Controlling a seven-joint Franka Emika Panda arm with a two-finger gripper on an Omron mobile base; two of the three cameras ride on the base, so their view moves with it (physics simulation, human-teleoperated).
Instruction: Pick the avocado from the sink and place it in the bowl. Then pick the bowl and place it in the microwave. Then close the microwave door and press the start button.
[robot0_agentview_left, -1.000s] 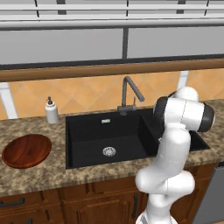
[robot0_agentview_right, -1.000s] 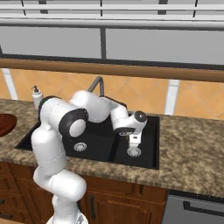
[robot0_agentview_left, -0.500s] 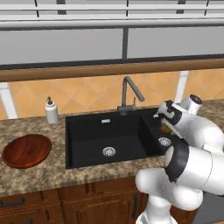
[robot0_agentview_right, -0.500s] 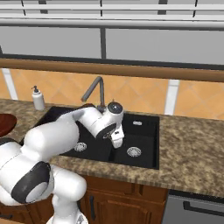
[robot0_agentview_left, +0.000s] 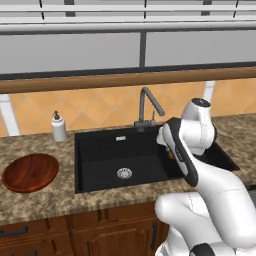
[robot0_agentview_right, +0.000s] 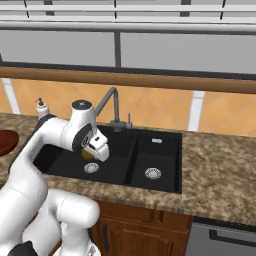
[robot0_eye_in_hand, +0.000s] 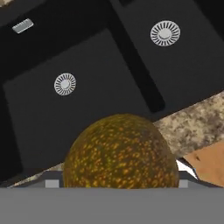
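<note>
The robot's fingers (robot0_eye_in_hand: 120, 186) are spread wide around a small roundish olive-brown avocado with yellow speckles (robot0_eye_in_hand: 121, 153), which sits right between them and looms large in the hand view; the fingertips themselves are hidden behind it. In the right base view a sliver of the same avocado (robot0_agentview_right: 88, 153) shows under the white hand, above the left basin of the black rectangular double-basin sink (robot0_agentview_right: 165, 167). Below it lie two round silver drains (robot0_eye_in_hand: 65, 83), one in each basin. A dark grey gooseneck faucet (robot0_agentview_left: 148, 108) rises behind the sink. On the speckled granite bench (robot0_agentview_left: 45, 200), well to the left, rests a wide shallow reddish-brown wooden bowl (robot0_agentview_left: 30, 172), near a white soap dispenser (robot0_agentview_left: 59, 127).
</note>
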